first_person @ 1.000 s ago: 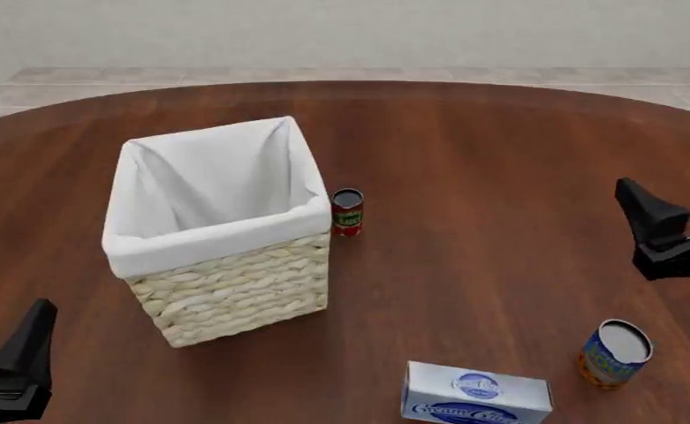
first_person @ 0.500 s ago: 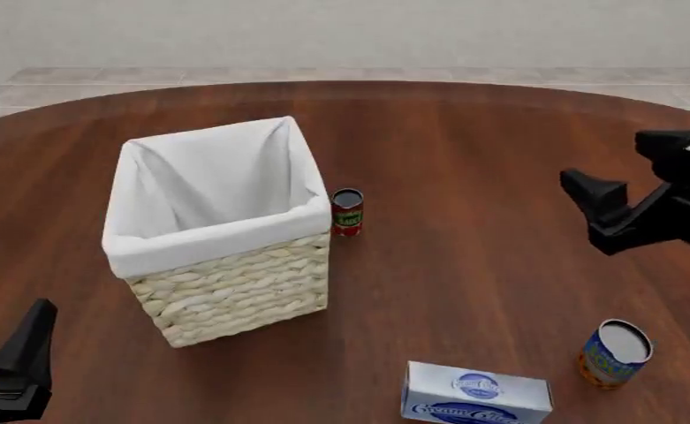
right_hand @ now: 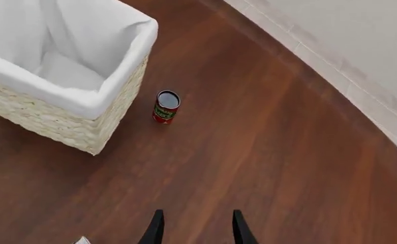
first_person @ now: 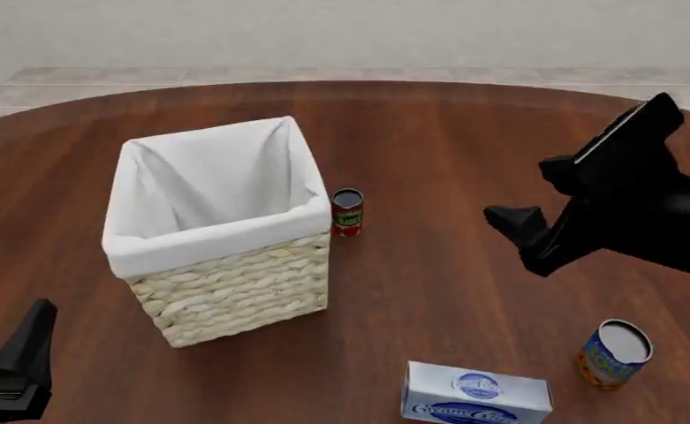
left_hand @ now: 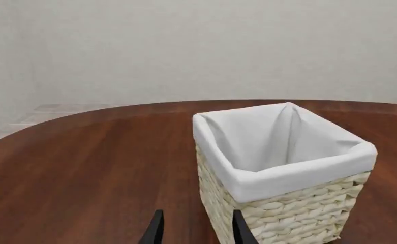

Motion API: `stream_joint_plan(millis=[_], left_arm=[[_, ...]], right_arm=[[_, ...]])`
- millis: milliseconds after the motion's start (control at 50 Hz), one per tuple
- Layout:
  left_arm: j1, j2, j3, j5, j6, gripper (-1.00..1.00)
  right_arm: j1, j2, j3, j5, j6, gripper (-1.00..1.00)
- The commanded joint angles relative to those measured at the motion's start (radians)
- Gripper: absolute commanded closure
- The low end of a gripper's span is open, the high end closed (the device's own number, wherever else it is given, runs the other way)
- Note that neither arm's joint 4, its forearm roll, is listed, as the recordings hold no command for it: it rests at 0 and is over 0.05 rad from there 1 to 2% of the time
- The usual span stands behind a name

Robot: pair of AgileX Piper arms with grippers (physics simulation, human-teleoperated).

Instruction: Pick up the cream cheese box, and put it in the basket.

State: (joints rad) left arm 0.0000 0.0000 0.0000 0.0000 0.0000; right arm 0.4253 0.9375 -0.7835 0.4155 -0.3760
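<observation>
A: Where is the cream cheese box (first_person: 477,394)?

B: Flat on the worktop (first_person: 463,150) at the near edge of the front view, right of centre, logo side up. Nothing is touching it. A blue-and-orange can (first_person: 613,353) stands just to its right.

A: And the basket (first_person: 220,231)?

B: Upright on the left half of the worktop, well apart from the box, with its white liner folded over the rim. A small red can (first_person: 347,212) stands just beside its right side, not touching as far as I can tell.

A: What about the right gripper (first_person: 521,231)?

B: It hangs above the worktop on the right, pointing towards the middle, between the red can and the blue-and-orange one. In its wrist view the two fingers (right_hand: 155,227) stand apart with bare wood between them, so the gripper is spread and holds nothing.

A: The left gripper (first_person: 20,358)?

B: Low at the near left corner, facing the basket. Its fingertips (left_hand: 155,230) are parted too, gripping nothing
</observation>
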Motion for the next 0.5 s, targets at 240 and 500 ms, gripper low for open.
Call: stream_joint_plan(millis=[240,500], left_arm=[[0.000,0.000,0.000,0.000,0.000,-1.00],[0.000,0.000,0.000,0.000,0.000,-1.00]], right_arm=[[0.099,0.104,0.030,0.023,0.012,-1.00],[0.156,0.126,0.073,0.009,0.026,-1.00]])
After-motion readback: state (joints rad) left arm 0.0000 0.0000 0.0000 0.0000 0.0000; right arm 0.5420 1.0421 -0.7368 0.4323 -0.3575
